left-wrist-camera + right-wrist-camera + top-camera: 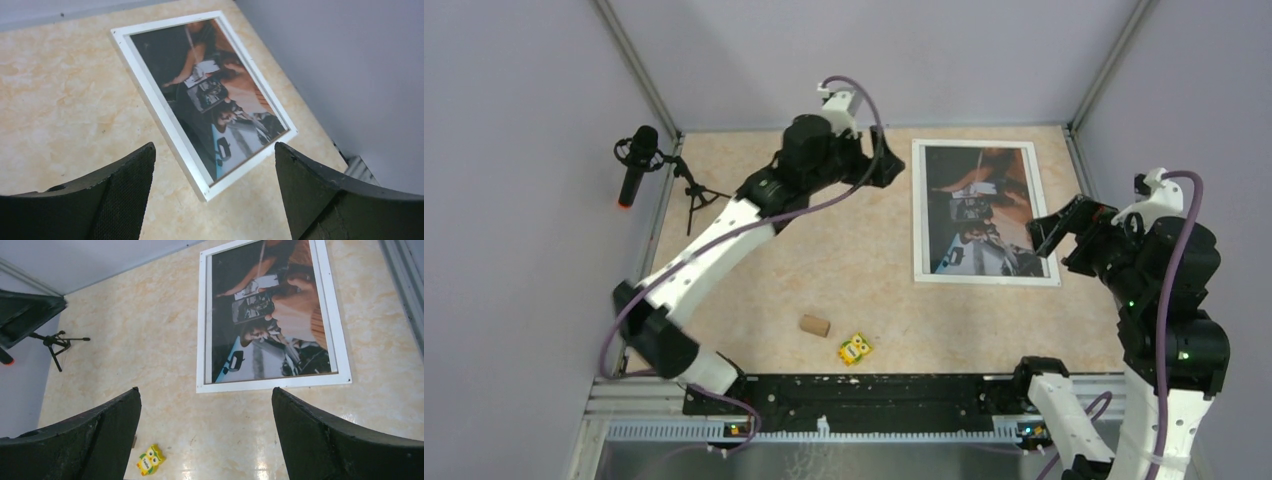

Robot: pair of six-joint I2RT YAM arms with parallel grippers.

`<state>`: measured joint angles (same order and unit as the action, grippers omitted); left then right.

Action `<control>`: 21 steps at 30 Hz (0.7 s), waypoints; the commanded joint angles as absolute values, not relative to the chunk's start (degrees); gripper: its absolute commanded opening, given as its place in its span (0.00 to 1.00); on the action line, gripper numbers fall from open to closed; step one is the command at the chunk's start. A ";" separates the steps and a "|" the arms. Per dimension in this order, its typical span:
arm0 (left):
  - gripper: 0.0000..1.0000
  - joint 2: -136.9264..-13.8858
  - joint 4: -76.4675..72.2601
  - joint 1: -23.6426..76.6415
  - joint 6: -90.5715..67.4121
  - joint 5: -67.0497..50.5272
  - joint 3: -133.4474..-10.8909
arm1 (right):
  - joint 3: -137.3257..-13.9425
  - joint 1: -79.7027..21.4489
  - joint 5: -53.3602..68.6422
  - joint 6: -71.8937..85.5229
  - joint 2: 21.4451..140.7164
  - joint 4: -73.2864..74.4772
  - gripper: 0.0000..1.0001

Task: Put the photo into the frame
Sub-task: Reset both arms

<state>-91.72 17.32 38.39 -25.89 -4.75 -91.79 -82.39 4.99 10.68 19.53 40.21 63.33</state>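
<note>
On the far right of the tan marbled table point(824, 260), the frame point(916, 215) lies flat with its long sides running away from the arms, close to the back wall and the right rail. Inside it sits the photo point(984, 205). The print fills the opening and its dark brown, black and white imagery is ringed on all four sides by the white strips. In both wrist views it lies level within that border.

The left gripper point(886, 166) hovers just beside the frame's far left corner, apart from it. Its black fingers point(125, 190) are spread wide with nothing between them. The right gripper point(1050, 228) hangs over the frame's right edge, toward the near corner. It is raised above the table, and its jaws too are wide and empty.

Well apart from the frame, toward the near edge, a small brown cylinder point(815, 325) and a yellow owl figure point(855, 348) lie near each other on the table. A black microphone point(636, 160) on a small tripod stands at the far left corner.
</note>
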 commanded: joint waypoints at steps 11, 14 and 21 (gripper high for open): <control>0.98 -51.28 20.48 38.59 -17.34 -7.15 -82.90 | -87.77 4.75 14.46 19.68 36.97 59.12 0.99; 0.99 -48.39 21.05 38.63 -16.70 -7.16 -84.01 | -88.39 4.75 13.56 19.93 36.39 58.94 0.99; 0.99 -46.24 24.15 38.61 -16.32 -7.87 -87.23 | -86.82 4.75 14.06 20.50 33.13 56.23 0.99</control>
<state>-46.50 21.93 38.57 -17.34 -7.70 -85.41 -86.37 4.99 13.54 19.79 35.46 60.45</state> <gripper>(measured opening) 0.987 0.988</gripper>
